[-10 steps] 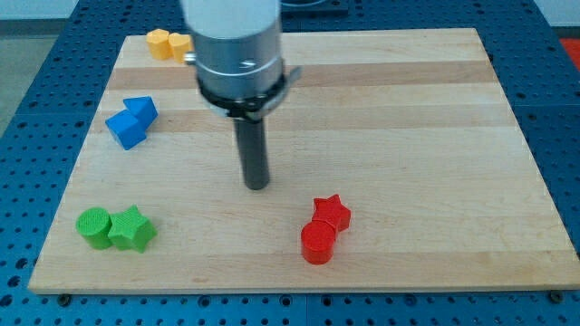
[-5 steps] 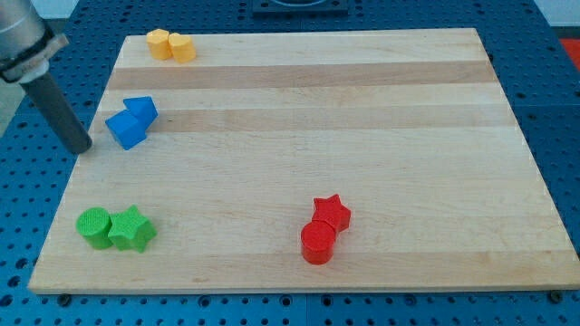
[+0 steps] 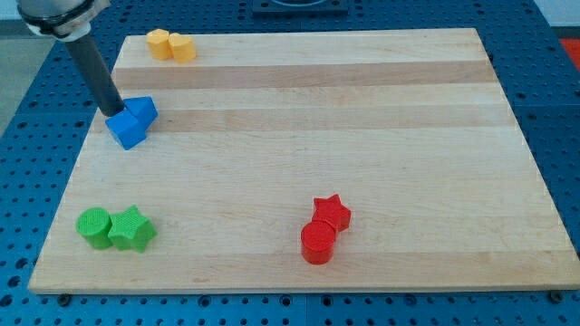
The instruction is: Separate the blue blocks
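Two blue blocks sit touching near the board's left edge: a blue cube [image 3: 126,129] and a second blue block [image 3: 142,110], wedge-like, just up and right of it. My tip [image 3: 111,110] stands at the upper left of the pair, at the notch where the two meet, touching or almost touching them. The dark rod rises from there up and left to the arm at the view's top left corner.
Two yellow blocks [image 3: 170,44] sit together at the board's top left. A green cylinder [image 3: 92,225] and green star [image 3: 131,228] touch at the bottom left. A red star [image 3: 331,212] and red cylinder [image 3: 318,243] touch at the bottom middle. The wooden board [image 3: 362,118] lies on a blue pegboard.
My tip swept from the board's middle to beyond its left edge, then up and right to the blue pair's upper left. The blue blocks have not visibly moved.
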Motion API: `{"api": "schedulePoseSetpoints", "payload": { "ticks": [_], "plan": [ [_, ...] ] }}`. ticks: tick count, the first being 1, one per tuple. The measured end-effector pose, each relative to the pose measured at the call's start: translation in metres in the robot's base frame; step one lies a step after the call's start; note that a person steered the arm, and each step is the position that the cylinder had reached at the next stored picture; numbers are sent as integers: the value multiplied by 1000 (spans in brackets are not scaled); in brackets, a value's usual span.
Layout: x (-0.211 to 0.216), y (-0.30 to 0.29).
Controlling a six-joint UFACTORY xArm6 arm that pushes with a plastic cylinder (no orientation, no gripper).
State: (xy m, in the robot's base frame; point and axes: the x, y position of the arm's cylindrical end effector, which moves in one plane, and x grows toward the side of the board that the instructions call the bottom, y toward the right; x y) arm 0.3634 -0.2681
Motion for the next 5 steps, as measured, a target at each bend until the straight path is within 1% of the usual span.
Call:
{"api": "schedulePoseSetpoints", "payload": {
  "ticks": [5],
  "plan": [
    [-5,47]
  ]
}}
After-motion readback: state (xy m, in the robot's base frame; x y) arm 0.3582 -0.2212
